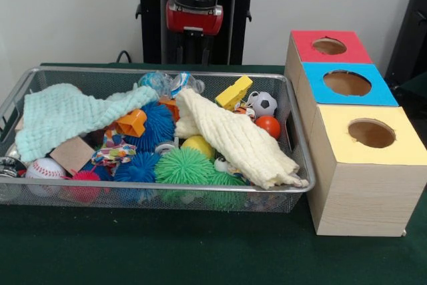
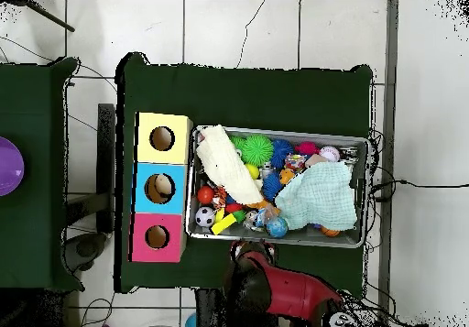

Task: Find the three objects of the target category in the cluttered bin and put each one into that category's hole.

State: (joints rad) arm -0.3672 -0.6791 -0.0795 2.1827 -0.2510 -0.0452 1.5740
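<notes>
A wire mesh bin [image 1: 160, 71] [image 2: 368, 172] holds a jumble of toys. Among them are a small soccer ball [image 1: 264, 103] [image 2: 205, 216], an orange ball [image 1: 268, 126] [image 2: 205, 195], a baseball [image 1: 45, 168], a yellow ball [image 1: 198, 145], a green spiky ball [image 1: 185, 167] [image 2: 258, 147] and a blue spiky ball [image 1: 157, 125]. A mint towel [image 1: 67, 115] [image 2: 318, 195] and a cream towel [image 1: 233, 138] [image 2: 224, 163] cover part of the pile. My gripper [image 1: 193, 34] [image 2: 249, 250] hangs behind the bin's far rim, above the table and outside the bin, holding nothing that I can see.
Beside the bin stands a wooden box with a red hole [image 1: 329, 46] [image 2: 157, 237], a blue hole [image 1: 347, 83] [image 2: 159, 188] and a yellow hole [image 1: 371, 133] [image 2: 162, 138]. A yellow block [image 1: 233, 93] leans near the bin's far wall. Green cloth covers the table [image 1: 200, 251].
</notes>
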